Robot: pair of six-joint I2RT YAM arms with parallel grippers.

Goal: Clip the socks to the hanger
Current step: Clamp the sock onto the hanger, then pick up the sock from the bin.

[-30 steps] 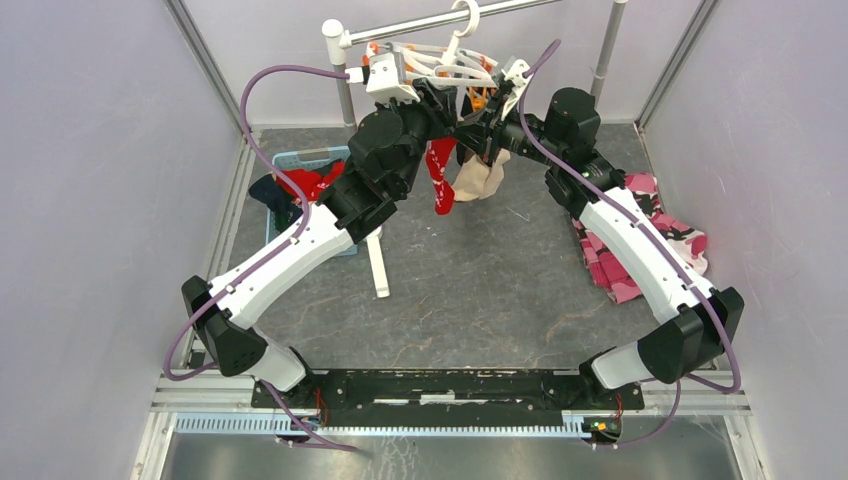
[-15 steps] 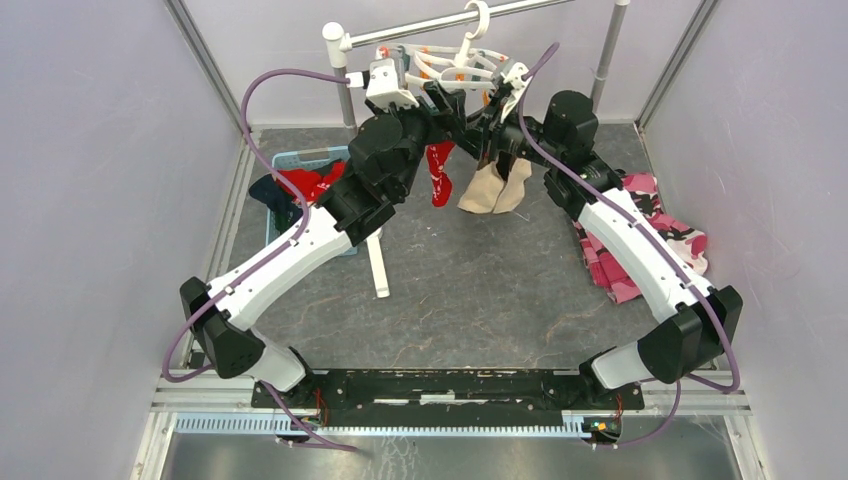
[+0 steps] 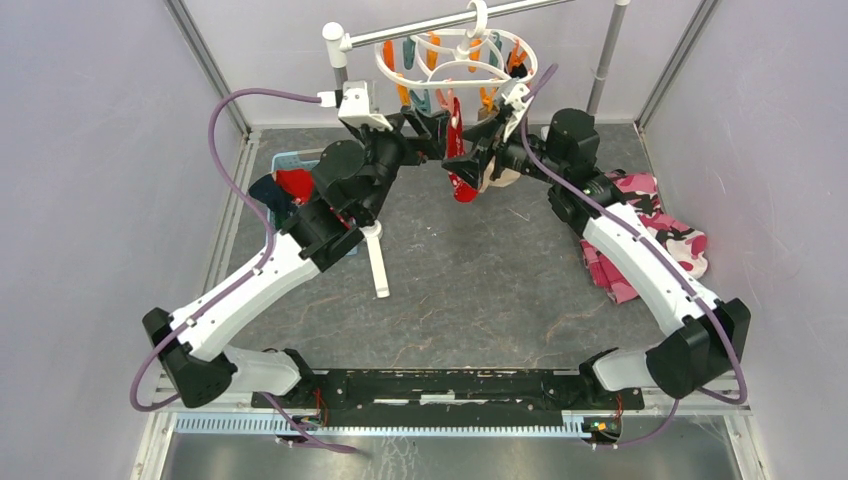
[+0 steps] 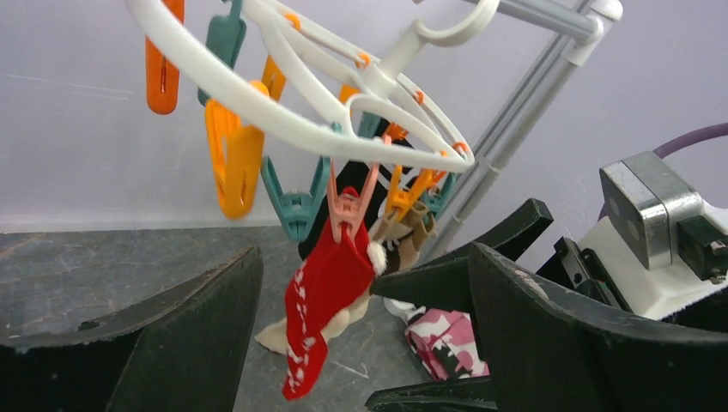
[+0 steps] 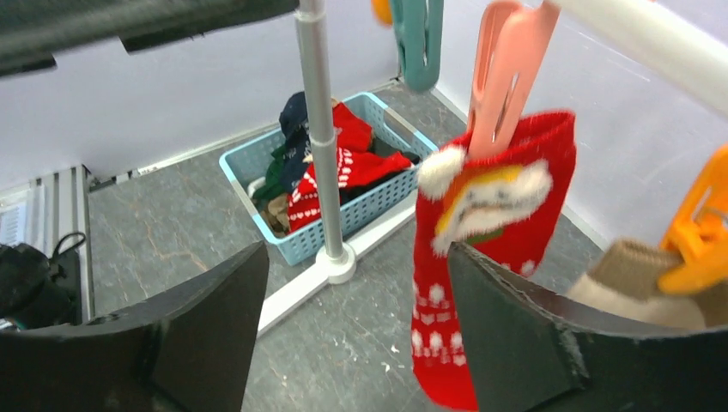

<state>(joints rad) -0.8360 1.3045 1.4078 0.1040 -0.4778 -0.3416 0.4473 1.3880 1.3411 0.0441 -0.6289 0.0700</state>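
The white ring hanger (image 3: pixel 455 58) hangs by its hook from the silver rail, with orange and teal clips dangling. A red sock with white pattern (image 4: pixel 330 292) hangs from a pink clip (image 4: pixel 348 202). Behind it a beige sock (image 4: pixel 403 232) is held by an orange clip. My left gripper (image 4: pixel 365 257) stands open, a little back from the red sock, holding nothing. My right gripper (image 5: pixel 356 253) is open too, with the red sock (image 5: pixel 481 257) just past its right finger and the beige sock (image 5: pixel 635 275) further right. From above, both grippers flank the red sock (image 3: pixel 460 175).
A blue basket (image 3: pixel 292 160) with more red and dark socks sits at the left, behind the left arm. The rack's upright pole (image 5: pixel 319 129) and white foot (image 3: pixel 377 260) stand beside it. A pink camouflage cloth (image 3: pixel 650 240) lies at the right.
Both grippers have opened and drawn back from the hanger. The hanger has swung up and back, and the red sock now hangs from its clip alone.
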